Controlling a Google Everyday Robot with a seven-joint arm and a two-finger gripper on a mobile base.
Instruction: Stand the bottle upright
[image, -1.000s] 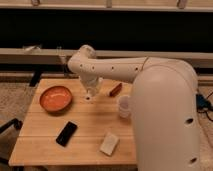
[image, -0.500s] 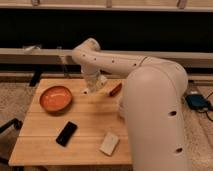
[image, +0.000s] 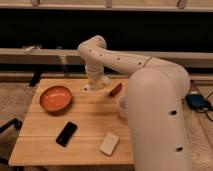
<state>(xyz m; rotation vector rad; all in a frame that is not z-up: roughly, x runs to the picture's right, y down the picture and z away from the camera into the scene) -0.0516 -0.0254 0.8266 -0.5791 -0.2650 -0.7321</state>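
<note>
A: Entry, single view. Where is the gripper (image: 94, 85)?

B: Upper middle of the frame, well above the far part of the wooden table (image: 85, 117). The white arm (image: 150, 95) loops up from the lower right, bends at the top centre and drops straight down to it.

A: Jaw state?

B: Closed right down, no gap between the fingers. I cannot make out whether anything is pinched between them.

A: And the bottle (image: 104, 82)?

B: Not seen. The small pale shape hard against the right side of the gripper tip is part of the gripper itself. White on white, so its outline merges with the wrist. I cannot tell whether the bottle is upright or lying down.

A: Neighbours?

B: A reddish elongated object (image: 115, 90) lies just right of the gripper. A translucent cup (image: 121, 106) is below that, partly hidden behind the arm. The orange bowl (image: 55, 98) sits to the left of the gripper, apart from it. A black phone (image: 66, 133) and a pale block (image: 109, 143) lie toward the near edge, well apart from the gripper.
</note>
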